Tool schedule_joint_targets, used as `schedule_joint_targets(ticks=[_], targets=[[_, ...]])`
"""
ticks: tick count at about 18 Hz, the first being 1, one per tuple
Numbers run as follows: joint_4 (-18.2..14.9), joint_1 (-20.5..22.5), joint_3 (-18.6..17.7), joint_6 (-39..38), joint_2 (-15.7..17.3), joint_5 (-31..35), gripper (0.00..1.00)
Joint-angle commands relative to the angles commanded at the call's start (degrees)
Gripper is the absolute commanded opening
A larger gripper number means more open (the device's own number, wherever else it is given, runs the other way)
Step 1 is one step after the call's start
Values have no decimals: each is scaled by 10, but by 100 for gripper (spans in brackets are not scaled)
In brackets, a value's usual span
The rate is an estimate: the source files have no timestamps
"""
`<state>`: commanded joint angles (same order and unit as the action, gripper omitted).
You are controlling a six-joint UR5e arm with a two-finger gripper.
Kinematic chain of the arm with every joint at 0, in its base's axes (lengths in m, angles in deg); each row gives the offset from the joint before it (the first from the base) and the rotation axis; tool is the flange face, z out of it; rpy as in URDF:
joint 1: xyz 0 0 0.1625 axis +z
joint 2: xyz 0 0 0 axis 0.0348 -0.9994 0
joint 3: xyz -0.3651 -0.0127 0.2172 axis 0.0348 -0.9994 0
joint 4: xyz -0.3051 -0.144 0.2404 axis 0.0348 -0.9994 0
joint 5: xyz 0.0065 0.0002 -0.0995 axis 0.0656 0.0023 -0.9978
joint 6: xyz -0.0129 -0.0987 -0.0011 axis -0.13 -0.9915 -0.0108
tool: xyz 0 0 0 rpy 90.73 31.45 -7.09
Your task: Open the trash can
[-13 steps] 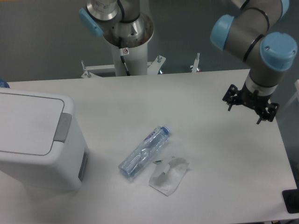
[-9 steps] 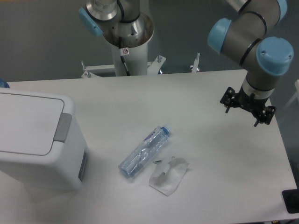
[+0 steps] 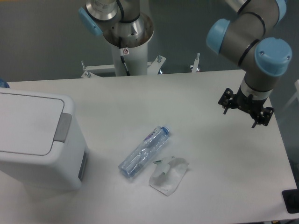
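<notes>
The trash can point(image 3: 32, 140) is a large boxy white bin at the left edge of the table, its flat lid down and its grey push tab point(image 3: 62, 127) on the right side of the lid. My gripper point(image 3: 246, 108) hangs over the right part of the table, far from the bin, with nothing in it. Its black fingers are seen mostly from above, but they stand wide apart.
A clear plastic water bottle point(image 3: 143, 151) with a blue cap lies on its side mid-table. A crumpled clear wrapper point(image 3: 167, 175) lies just right of it. The arm's base column point(image 3: 126, 42) stands behind the table's far edge.
My gripper has hardly moved. The trash can, bottle and wrapper have not moved.
</notes>
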<state>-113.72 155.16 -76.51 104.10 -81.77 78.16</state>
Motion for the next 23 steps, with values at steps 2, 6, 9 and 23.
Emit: schedule_joint_targets(ticks=[2, 6, 9, 23], targets=[[-2, -11, -8, -43, 16, -17, 100], [-2, -39, -36, -135, 58, -57, 100], [-1, -68, -74, -201, 104, -76, 100], [2, -187, -6, -506, 118, -186, 100]])
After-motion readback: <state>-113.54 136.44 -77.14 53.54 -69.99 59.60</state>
